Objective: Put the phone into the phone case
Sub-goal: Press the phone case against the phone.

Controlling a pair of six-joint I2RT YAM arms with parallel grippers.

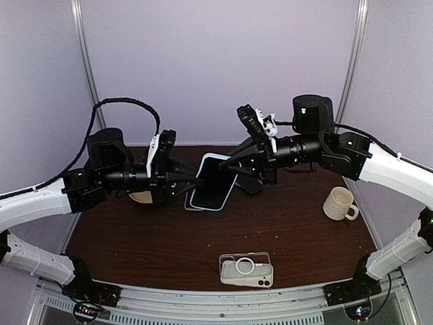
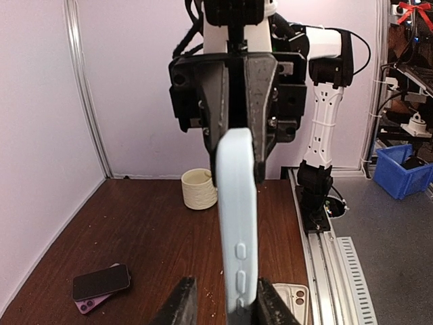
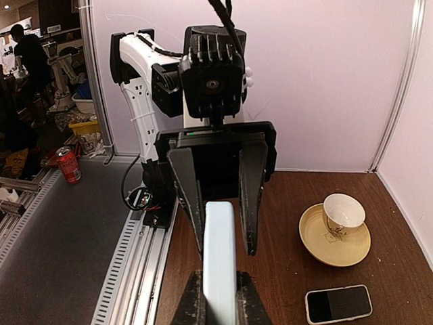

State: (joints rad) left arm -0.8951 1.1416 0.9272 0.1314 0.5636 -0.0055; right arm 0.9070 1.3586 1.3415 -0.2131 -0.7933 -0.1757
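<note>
Apparently for a handover, right tool [image 1: 231,164] clamped the blue case [image 1: 214,186] midair while left tool [image 1: 195,180] sat slightly apart around it.

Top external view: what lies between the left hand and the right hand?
A light-blue phone case, in mid-air, bridges left hand and right hand; the top view shows it.

We note cream mug [image 1: 339,203] upright on brown table [image 1: 135,237], right side. White cup [image 3: 342,213] sits in yellow saucer [image 3: 335,240]. Off table: red can [image 3: 67,164], blue bin [image 2: 402,169].
</note>
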